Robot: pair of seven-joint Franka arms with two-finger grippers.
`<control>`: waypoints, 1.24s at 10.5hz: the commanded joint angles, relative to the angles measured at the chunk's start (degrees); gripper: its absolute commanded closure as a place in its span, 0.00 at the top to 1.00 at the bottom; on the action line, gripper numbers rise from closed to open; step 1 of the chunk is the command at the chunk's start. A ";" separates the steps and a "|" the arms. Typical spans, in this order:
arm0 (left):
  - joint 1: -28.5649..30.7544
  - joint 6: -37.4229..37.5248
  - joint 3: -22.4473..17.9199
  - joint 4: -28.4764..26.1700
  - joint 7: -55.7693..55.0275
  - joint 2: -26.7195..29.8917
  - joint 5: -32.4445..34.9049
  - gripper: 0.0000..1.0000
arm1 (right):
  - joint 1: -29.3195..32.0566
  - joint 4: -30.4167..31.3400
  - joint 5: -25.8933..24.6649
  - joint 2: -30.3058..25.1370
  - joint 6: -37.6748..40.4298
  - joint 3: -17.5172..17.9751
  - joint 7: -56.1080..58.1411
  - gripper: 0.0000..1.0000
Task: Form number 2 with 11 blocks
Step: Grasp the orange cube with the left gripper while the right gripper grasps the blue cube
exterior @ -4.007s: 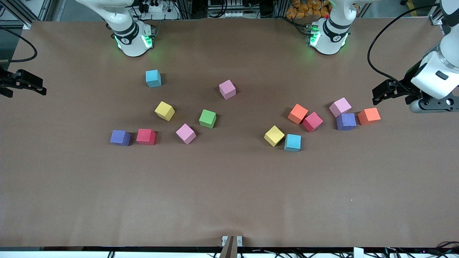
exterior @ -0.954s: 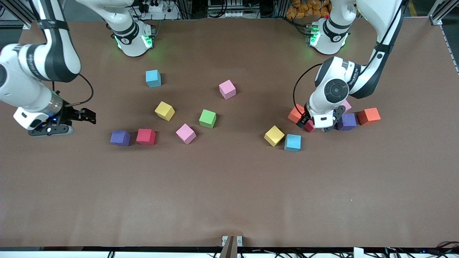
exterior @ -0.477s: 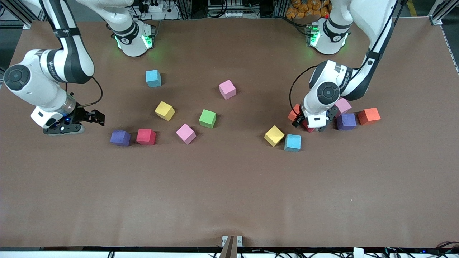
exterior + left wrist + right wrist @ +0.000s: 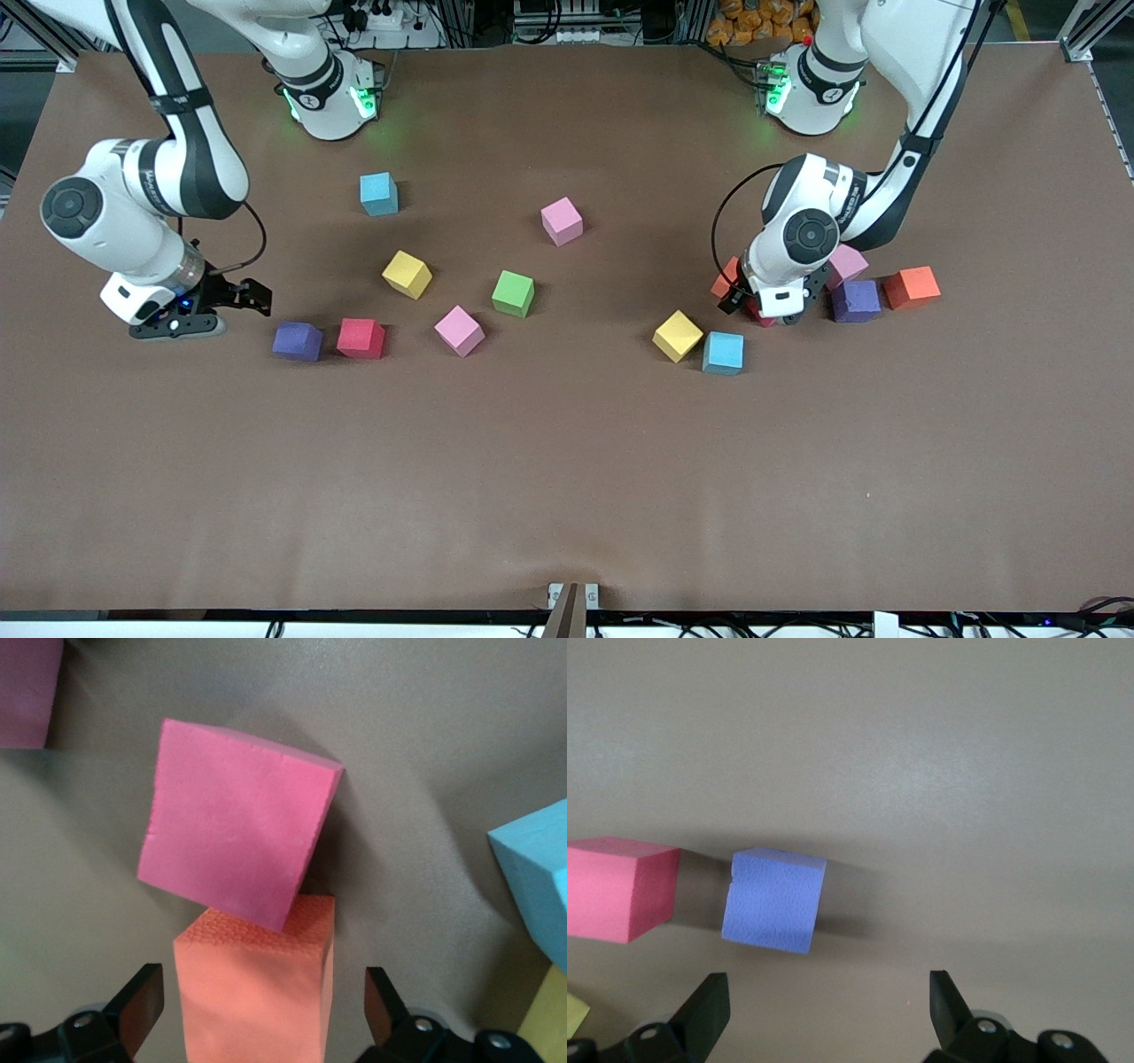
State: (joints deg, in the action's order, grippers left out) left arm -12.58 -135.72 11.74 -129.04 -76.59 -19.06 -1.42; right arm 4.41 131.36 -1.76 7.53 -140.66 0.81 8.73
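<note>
1. Left gripper (image 4: pixel 769 310), fingers spread, is being held over the orange block touching a red block.
2. Right gripper (image 4: pixel 232 301), likewise spread, is being held apparently at nine o'clock of the purple block (image 4: pixel 297 341).
3. Blocks are lying scattered; the number 2 is not yet formed.

On the brown table (image 4: pixel 567 461) lie plain cubes: two blue (image 4: pixel 378 193) (image 4: pixel 723 353), two yellow (image 4: pixel 407 274) (image 4: pixel 678 336), three pink (image 4: pixel 562 221) (image 4: pixel 459 330) (image 4: pixel 848 262), one green (image 4: pixel 513 293), two purple (image 4: pixel 297 340) (image 4: pixel 855 300), two red (image 4: pixel 361 338) (image 4: pixel 235 842), two orange (image 4: pixel 912 287) (image 4: pixel 257 992)
</note>
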 commanded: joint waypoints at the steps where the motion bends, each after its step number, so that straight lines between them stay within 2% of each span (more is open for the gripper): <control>1: 0.18 -1.30 -0.05 0.27 -0.05 -1.50 -1.13 1.00 | 0.07 2.57 0.36 2.74 -7.49 0.16 0.85 1.00; 2: 0.27 -1.30 -0.05 0.80 0.13 -1.94 -1.13 0.90 | 0.07 2.67 0.27 3.71 -8.48 0.16 0.85 1.00; 3: 0.27 -1.30 -0.05 1.15 0.30 -1.95 -1.13 0.66 | -0.01 2.58 0.27 4.24 -9.27 0.16 0.85 1.00; 4: 0.27 -1.30 -0.05 1.42 3.78 -2.29 -0.95 0.46 | -0.97 2.67 0.36 5.12 -10.50 0.16 0.50 1.00; 6: 1.41 -1.21 -0.05 1.95 16.51 -1.77 -1.13 0.18 | -1.59 2.67 0.36 7.40 -13.66 0.16 0.15 1.00; 7: 1.15 -0.34 0.21 2.91 19.61 -1.51 -1.04 0.15 | -1.60 2.67 0.36 8.46 -15.24 0.16 0.15 1.00; 9: 0.63 0.46 3.98 4.67 25.85 -1.16 -0.87 0.15 | -1.86 2.58 0.36 10.30 -17.79 0.16 0.15 1.00; 11: -3.05 0.72 5.48 6.51 28.25 -1.16 -0.86 0.16 | -2.04 2.58 0.36 11.10 -18.95 0.16 -0.02 1.00; 13: -3.42 0.72 10.56 6.70 28.17 -1.24 -0.69 0.18 | -2.82 2.50 0.36 11.10 -18.95 0.16 -0.11 1.00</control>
State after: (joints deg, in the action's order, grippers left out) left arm -15.67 -136.27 19.81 -122.75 -49.70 -20.71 -1.45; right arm 2.67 133.95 -1.78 17.88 -158.53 1.14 8.72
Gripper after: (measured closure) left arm 0.405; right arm 0.000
